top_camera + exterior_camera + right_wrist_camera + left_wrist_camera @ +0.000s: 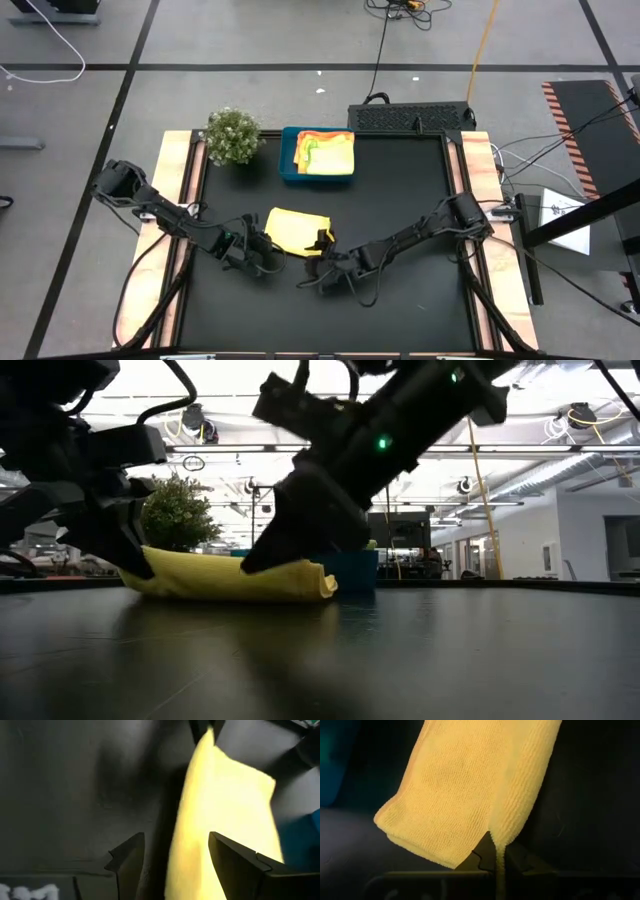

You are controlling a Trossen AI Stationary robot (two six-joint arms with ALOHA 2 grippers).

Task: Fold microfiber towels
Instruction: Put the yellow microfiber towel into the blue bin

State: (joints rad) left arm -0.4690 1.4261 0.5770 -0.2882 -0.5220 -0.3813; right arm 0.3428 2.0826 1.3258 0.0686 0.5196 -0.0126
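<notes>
A yellow microfiber towel (296, 229) lies folded on the black table (400, 200), its underside flat on it; it also shows in the low view (230, 578). My left gripper (265, 243) is at the towel's near left corner, shut on it. My right gripper (320, 243) is open at the towel's near right corner, and in the right wrist view its fingers stand on either side of the towel's end (195, 845). Folded orange-yellow and lime green towels (327, 152) lie in the blue tray (288, 168). My left gripper pinches a folded edge of the yellow towel (496, 847) between its two fingers at the near left corner, coming low from the table's left side. Several layers show beside the hold. The towel lies on the table, slack. My right gripper's one finger (235, 860) lies over the towel's end; I cannot tell whether it touches.
A small green bushy plant (232, 135) stands at the far left, next to the blue tray. A black box (410, 117) sits beyond the table's far edge. Wooden rails (478, 170) run along the table's left and right sides.
</notes>
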